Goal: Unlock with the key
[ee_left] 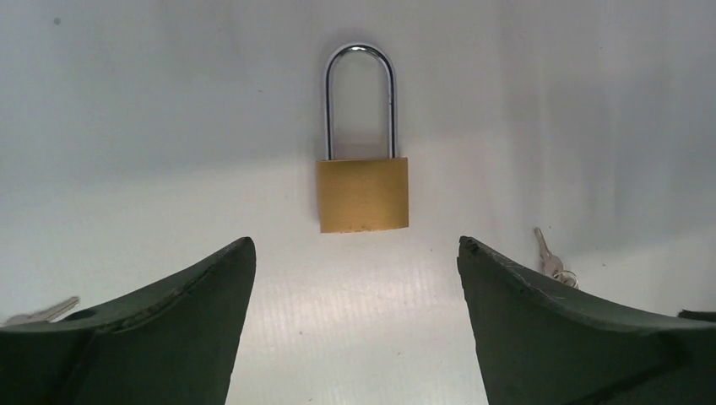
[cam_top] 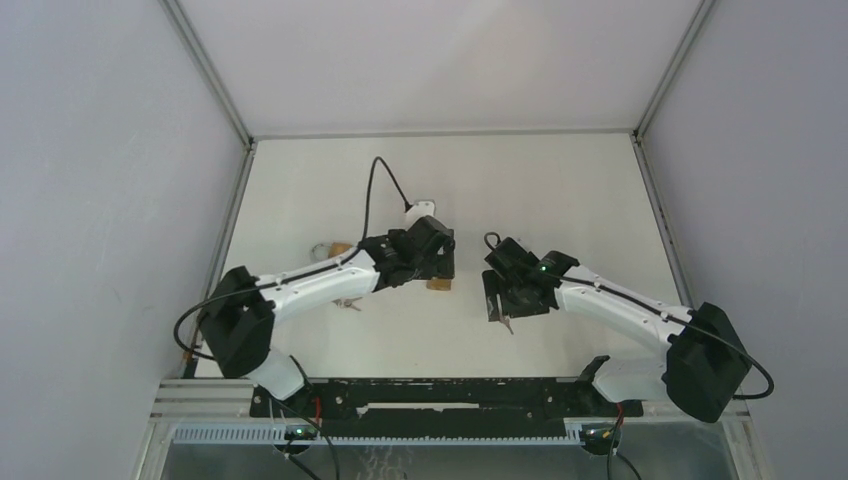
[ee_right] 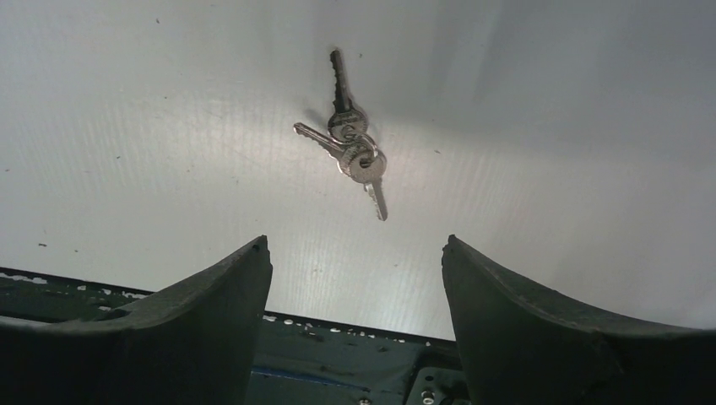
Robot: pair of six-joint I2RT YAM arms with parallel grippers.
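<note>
A brass padlock (ee_left: 363, 194) with a tall steel shackle lies flat on the white table, just beyond my left gripper (ee_left: 355, 245). That gripper is open, with nothing between its fingers. From above, the padlock (cam_top: 438, 284) peeks out below the left gripper (cam_top: 428, 258). A bunch of small silver keys (ee_right: 355, 152) on a ring lies ahead of my right gripper (ee_right: 355, 245), which is open and empty. In the top view those keys (cam_top: 508, 323) lie just below the right gripper (cam_top: 497, 300).
A second set of keys (ee_left: 550, 260) lies to the left of the padlock, seen from above beside the left arm (cam_top: 347, 303). A small brass-and-white object (cam_top: 330, 248) sits at the left. The black rail (cam_top: 450, 395) runs along the near edge.
</note>
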